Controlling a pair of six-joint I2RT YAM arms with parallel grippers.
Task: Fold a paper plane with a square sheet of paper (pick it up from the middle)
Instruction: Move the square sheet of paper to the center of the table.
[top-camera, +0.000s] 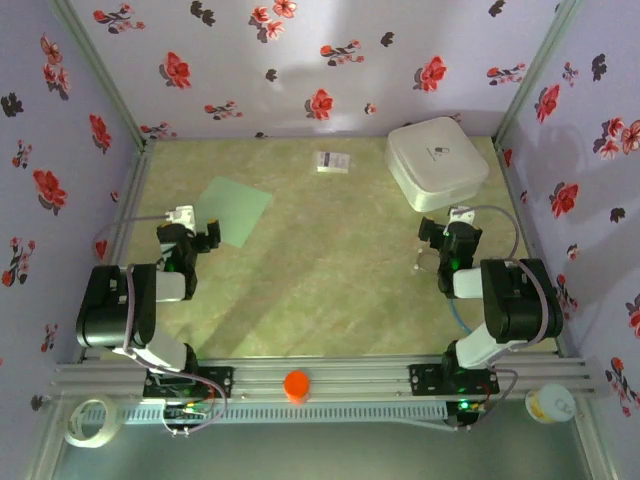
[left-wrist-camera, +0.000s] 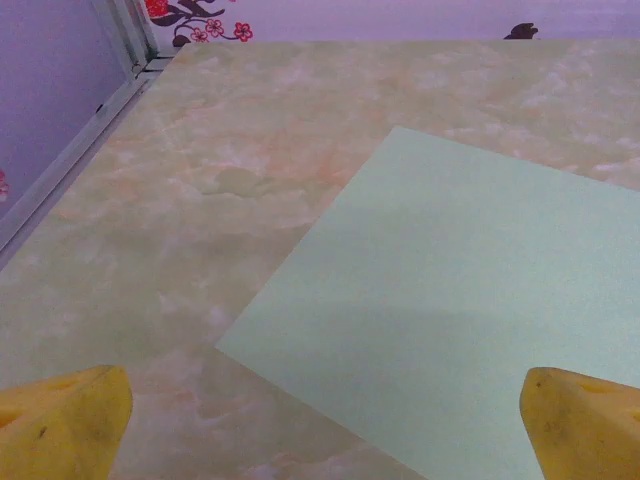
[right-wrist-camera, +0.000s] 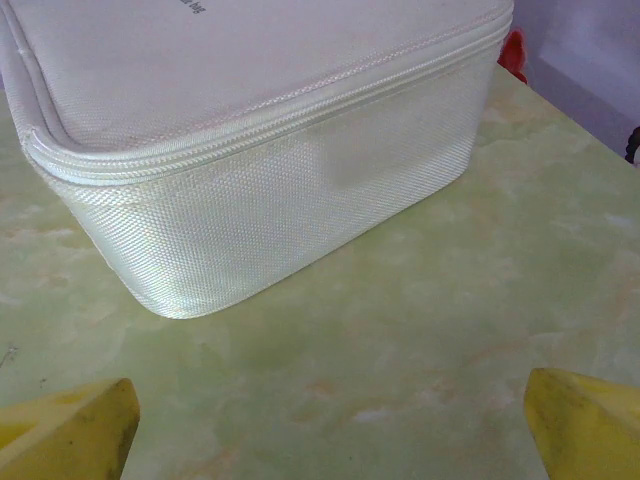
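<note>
While the square sheet of paper (left-wrist-camera: 460, 300) lies flat, the left gripper (left-wrist-camera: 320, 430), jaws spread, should meet its middle squarely; right gripper (right-wrist-camera: 325, 430) equally spread, empty.

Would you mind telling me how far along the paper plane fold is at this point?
Done: nothing visible; the square sheet of paper lies flat and uncreased on the table. In hand: nothing; the left gripper is open at the sheet's near edge, and the right gripper is open beside the white case. Left: pick the sheet up from its middle and make every fold.
</note>
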